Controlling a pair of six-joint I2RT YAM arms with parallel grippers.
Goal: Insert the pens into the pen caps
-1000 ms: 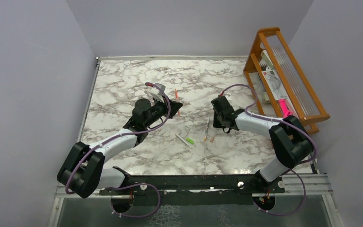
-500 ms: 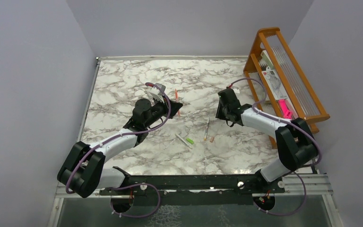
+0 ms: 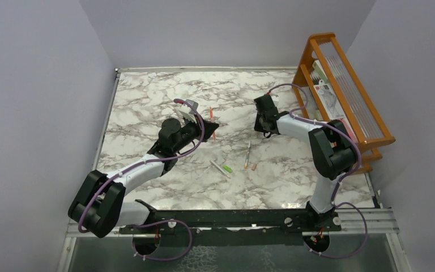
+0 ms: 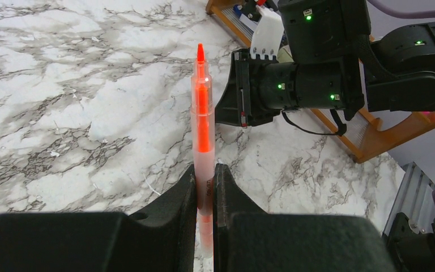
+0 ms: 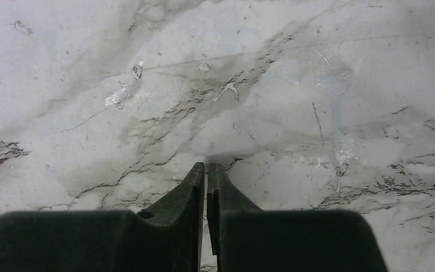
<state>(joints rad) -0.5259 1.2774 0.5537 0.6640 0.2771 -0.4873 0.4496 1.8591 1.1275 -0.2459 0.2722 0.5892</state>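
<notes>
The left pincer (image 4: 205,173) clenches the orange-red pen (image 4: 202,107), its long axis running towards the far edge of the bench (image 3: 147,96), while the right pincer (image 5: 205,169), clenched on nothing, is nearer the tan cap (image 3: 254,167) lying towards the near edge.

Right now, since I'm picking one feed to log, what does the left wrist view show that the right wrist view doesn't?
Only the left wrist view: the orange pen clamped in the left gripper, the right arm and the wooden rack. Both: the right gripper, shut on nothing, and the marble table.
</notes>
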